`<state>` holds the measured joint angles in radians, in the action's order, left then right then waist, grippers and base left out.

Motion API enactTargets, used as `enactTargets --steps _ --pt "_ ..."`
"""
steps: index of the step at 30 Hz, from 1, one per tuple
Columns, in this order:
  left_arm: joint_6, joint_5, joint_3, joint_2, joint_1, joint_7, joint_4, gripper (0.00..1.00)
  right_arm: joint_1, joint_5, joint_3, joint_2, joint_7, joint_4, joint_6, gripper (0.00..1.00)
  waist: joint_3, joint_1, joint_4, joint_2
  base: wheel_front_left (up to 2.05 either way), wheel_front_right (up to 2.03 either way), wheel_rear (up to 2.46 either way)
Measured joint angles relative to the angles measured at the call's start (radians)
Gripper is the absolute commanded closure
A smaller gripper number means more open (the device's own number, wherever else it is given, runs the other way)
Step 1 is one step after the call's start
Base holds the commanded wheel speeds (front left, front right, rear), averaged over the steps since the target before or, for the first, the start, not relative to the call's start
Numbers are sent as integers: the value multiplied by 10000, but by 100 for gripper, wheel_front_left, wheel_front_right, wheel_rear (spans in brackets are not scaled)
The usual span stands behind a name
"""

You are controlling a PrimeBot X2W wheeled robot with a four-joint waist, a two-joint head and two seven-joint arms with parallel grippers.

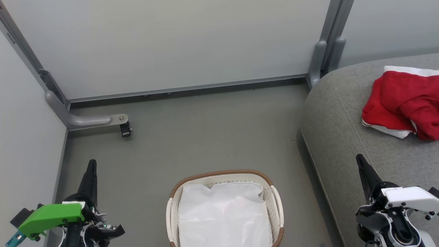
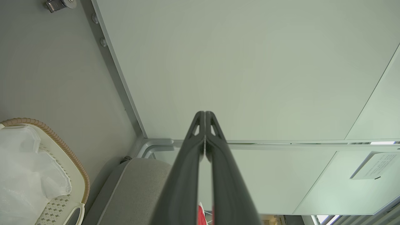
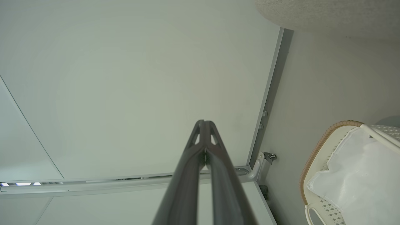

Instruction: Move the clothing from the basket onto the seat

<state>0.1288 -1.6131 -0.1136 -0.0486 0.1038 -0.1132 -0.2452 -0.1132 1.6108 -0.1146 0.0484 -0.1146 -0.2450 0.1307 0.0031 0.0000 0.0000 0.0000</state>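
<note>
The red clothing (image 1: 403, 103) with white trim lies bunched on the grey seat (image 1: 346, 137) at the right. The cream basket (image 1: 224, 209) with its brown rim stands on the floor at bottom centre, holding a white liner sheet (image 1: 224, 216). My left gripper (image 1: 92, 163) is at the lower left, shut and holding nothing, its tips together in the left wrist view (image 2: 204, 114). Over the seat's front edge at the lower right my right gripper (image 1: 359, 157) is also shut with nothing in it (image 3: 204, 122). The basket shows in both wrist views (image 2: 62, 147) (image 3: 322, 143), and a sliver of red cloth (image 2: 200, 214) shows between the left fingers.
Pale partition panels (image 1: 171, 44) with grey metal frames wall in the back and left. A frame foot with a caster (image 1: 125, 128) juts onto the grey floor (image 1: 205, 137) at the left. The seat's corner (image 2: 137, 187) sits next to the basket.
</note>
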Motion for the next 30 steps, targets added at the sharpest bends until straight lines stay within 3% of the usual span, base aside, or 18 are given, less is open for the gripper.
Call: enactTargets --steps 30 --pt "0 0 -6 2 0 -2 0 100 0 0 0 0 0 0 0 100 0 0 0 0 0 0 0"
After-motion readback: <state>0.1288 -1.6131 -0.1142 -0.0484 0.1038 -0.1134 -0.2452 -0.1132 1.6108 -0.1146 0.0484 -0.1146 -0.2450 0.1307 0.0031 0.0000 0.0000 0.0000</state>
